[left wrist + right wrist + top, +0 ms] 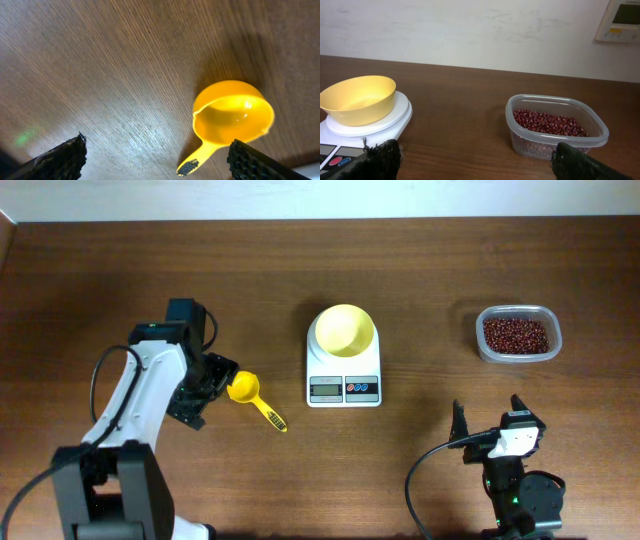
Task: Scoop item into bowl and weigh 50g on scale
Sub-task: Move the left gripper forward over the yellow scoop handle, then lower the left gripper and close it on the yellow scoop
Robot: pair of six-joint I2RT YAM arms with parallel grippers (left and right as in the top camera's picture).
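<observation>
**A:** What sits nearest the robot?

**B:** Right of the scale (pixel 343 385) and nearer, the right pincer (pixel 488 415) is spread wide, holding nothing. Left of the scale, the left pincer (pixel 212 383) is also spread, just beside a yellow scoop (pixel 245 388) lying on the desk (pixel 100 270).

**A:** And farther off?

**B:** The pale yellow bowl (pixel 344 330) stands on the scale. Right of the scale and well apart, the red-brown beans (pixel 516 335) lie in a clear tub (pixel 517 309).

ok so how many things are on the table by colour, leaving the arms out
yellow: 2, the bowl and the scoop
white: 1, the scale
clear: 1, the tub
red-brown: 1, the heap of beans in the tub
total: 5
</observation>
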